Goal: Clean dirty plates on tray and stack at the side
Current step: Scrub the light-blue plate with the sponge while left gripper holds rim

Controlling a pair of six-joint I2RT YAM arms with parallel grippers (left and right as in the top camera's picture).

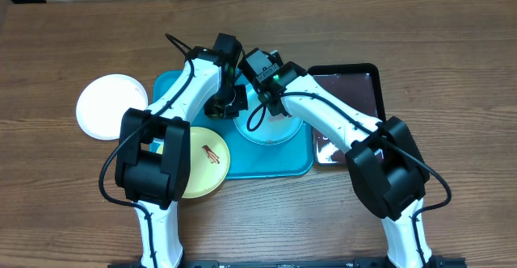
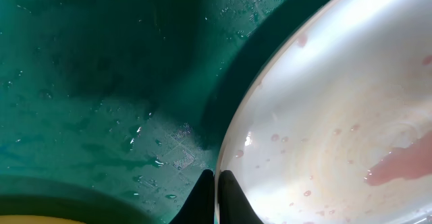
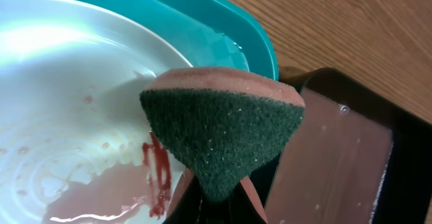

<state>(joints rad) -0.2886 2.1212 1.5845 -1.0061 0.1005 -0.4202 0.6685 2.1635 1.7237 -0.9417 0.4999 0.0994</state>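
Green sponge [image 3: 223,133] near smeared plate [image 3: 74,75]

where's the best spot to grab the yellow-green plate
Probably the thin rim where the yellow-green plate juts past the near edge of the tray; come from the robot's side, one finger under, since it lies shallow and flat elsewhere.

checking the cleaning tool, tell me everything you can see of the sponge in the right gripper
The sponge has a dark green scouring face and a pinkish-brown foam backing, speckled with droplets, so it looks wet. The right gripper pinches its lower end, bunching it into a wedge. It sits over the rim of the smeared mint-cyan plate; contact is unclear.
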